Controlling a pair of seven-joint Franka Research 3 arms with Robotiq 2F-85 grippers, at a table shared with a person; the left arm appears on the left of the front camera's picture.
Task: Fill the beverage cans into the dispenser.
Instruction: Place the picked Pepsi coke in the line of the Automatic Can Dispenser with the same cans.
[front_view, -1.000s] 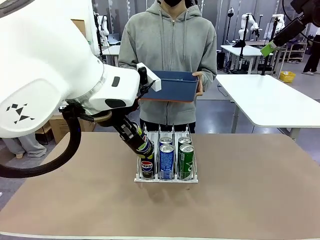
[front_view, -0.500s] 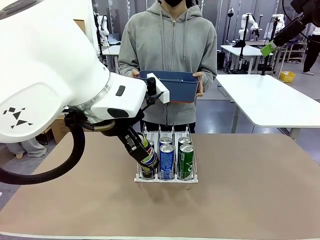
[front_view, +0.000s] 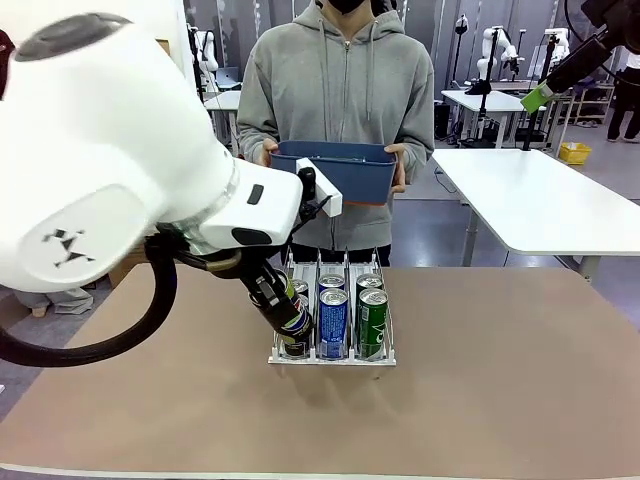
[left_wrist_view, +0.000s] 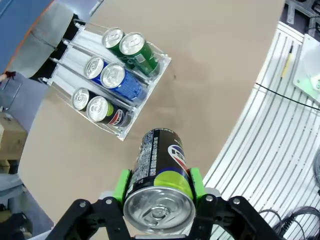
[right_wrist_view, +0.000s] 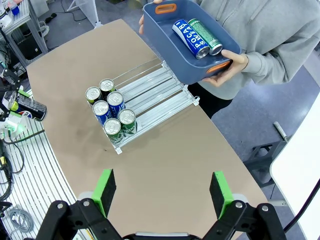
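Note:
My left gripper (left_wrist_view: 159, 184) is shut on a black Pepsi can (left_wrist_view: 157, 160), its green pads pressed on both sides. In the front view this can (front_view: 294, 314) hangs tilted at the front of the left lane of the dispenser (front_view: 330, 358). The clear dispenser (left_wrist_view: 70, 52) holds two black, two blue and two green cans at its front end. My right gripper (right_wrist_view: 162, 192) hovers high above the table, open and with nothing in it. From there the dispenser (right_wrist_view: 155, 87) lies below, with the loaded left gripper (right_wrist_view: 25, 107) off to one side.
A person at the far side holds a blue tub (front_view: 352, 172) at chest height. In that tub (right_wrist_view: 172, 52) lie a blue can (right_wrist_view: 191, 38) and a green can (right_wrist_view: 205, 36). Bare brown tabletop (front_view: 500, 380) surrounds the dispenser.
My left arm has shifted right and lowered slightly, bringing the Pepsi can closer to the front of the left lane. The right gripper has stayed open.

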